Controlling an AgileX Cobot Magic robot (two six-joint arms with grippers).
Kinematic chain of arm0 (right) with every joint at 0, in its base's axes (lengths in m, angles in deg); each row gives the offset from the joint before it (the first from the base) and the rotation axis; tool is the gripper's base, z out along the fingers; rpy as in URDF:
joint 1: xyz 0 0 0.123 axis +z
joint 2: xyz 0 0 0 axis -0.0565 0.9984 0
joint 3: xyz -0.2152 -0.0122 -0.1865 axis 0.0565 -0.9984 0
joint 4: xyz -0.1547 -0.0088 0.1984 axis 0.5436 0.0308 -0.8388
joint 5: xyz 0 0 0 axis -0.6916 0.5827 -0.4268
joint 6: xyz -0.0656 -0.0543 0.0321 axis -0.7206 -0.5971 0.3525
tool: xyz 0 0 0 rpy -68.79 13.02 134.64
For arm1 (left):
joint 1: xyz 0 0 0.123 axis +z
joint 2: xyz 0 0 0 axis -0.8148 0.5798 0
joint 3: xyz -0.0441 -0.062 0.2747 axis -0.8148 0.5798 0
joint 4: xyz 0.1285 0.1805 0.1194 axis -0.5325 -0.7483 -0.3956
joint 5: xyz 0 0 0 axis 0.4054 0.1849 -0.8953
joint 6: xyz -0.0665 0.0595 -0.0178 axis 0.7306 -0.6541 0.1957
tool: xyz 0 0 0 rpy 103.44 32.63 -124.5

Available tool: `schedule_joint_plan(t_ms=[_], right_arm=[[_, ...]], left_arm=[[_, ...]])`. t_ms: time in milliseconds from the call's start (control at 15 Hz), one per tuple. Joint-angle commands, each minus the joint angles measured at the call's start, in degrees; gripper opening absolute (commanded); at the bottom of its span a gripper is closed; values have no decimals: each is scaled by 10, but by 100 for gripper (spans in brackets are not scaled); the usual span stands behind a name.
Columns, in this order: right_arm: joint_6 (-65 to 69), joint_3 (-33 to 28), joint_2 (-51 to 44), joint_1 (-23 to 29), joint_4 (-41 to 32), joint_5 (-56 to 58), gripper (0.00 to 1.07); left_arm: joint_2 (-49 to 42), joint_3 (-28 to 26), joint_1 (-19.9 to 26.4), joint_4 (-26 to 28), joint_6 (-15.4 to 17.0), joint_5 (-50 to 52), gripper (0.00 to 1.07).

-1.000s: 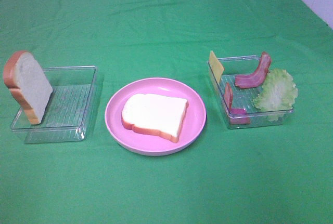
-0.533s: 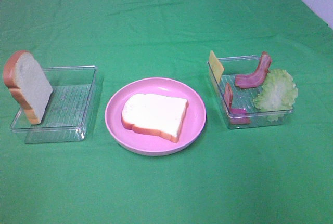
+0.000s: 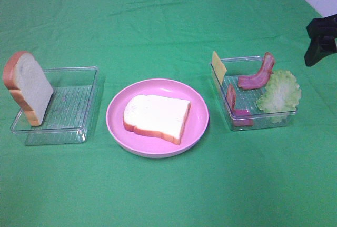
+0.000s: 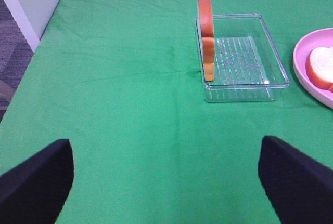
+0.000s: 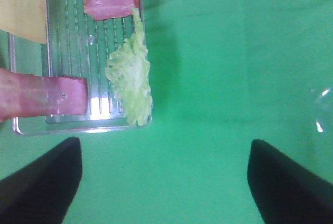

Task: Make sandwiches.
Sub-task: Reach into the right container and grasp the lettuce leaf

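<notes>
One white bread slice (image 3: pixel 158 116) with orange-brown crust lies flat on the round pink plate (image 3: pixel 113 114). A second bread slice (image 3: pixel 29 85) leans upright at the left end of the left clear tray (image 3: pixel 73 106). The right clear tray (image 3: pixel 263 121) holds a yellow cheese square (image 3: pixel 218 65), two bacon strips (image 3: pixel 256 77) and a pale green lettuce leaf (image 3: pixel 279 92). My right gripper (image 3: pixel 318 42) is open and empty, right of and beyond that tray; its wrist view shows the lettuce (image 5: pixel 130 78) and bacon (image 5: pixel 41 96). My left gripper (image 4: pixel 166 182) is open and empty, short of the upright slice (image 4: pixel 205 34).
A green cloth covers the whole table. The table's left edge and the floor show in the left wrist view (image 4: pixel 21 26). The pink plate's rim (image 4: pixel 299 60) sits right of the left tray (image 4: pixel 244 57) in that view.
My right gripper has come into the exterior view at the right edge. The food, plate and trays have not moved.
</notes>
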Motion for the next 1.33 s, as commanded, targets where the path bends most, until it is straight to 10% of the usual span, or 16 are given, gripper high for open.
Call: schedule_joint_plan(t_ms=[67,1000,1333], right_arm=[[-38,51,63,-1,-37,13,84],[-78,89,229,-1,-91,-54,75],[-78,89,229,-1,-118,-62,48]], left_arm=[[-7,1,1,-2,0,2,89],[-7,1,1,-2,0,2,89],[-7,1,1,-2,0,2,89]])
